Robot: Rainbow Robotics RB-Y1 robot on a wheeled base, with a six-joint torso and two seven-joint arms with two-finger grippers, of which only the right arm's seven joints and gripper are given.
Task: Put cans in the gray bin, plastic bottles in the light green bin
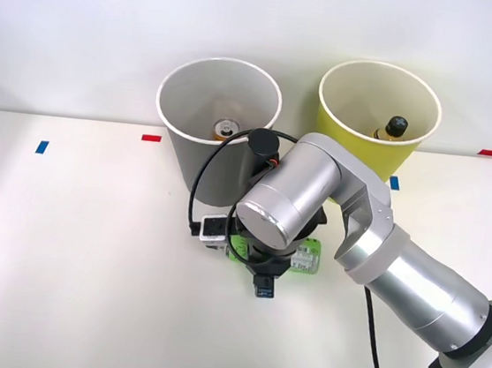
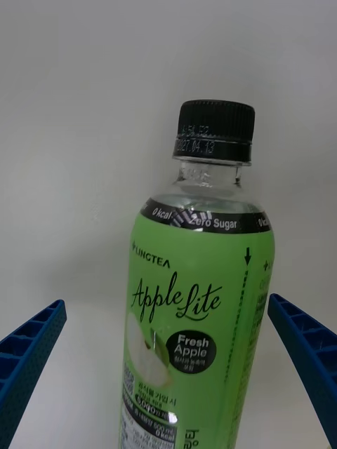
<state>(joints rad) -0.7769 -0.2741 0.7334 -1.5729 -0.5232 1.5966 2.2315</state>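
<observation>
A white desk (image 1: pixel 69 253) runs up to a plain white wall (image 1: pixel 87 15). Small tape marks dot the desktop: blue ones (image 1: pixel 41 146) toward the left side and beside the right bin, red ones (image 1: pixel 151 138) along the far edge and at the near edge.

Two bins stand at the far edge of the desk. The gray bin (image 1: pixel 197 156) is near the middle, and a can (image 1: pixel 225 129) with a silver top lies at its bottom. The light green bin (image 1: pixel 357 142) stands to its right, apart from it, with a dark bottle with a black cap (image 1: pixel 392 129) inside.

The right arm (image 1: pixel 397 263) reaches in from the near right corner, its wrist over the middle of the desk just in front of the gray bin. Beneath it lies the green bottle (image 2: pixel 200 316), partly hidden in the front view. In the wrist view the right gripper (image 2: pixel 168 365) is spread wide, one blue ribbed finger (image 2: pixel 31 358) on each side of the bottle, neither touching it. The bottle has a black cap, a clear neck and a green label.
</observation>
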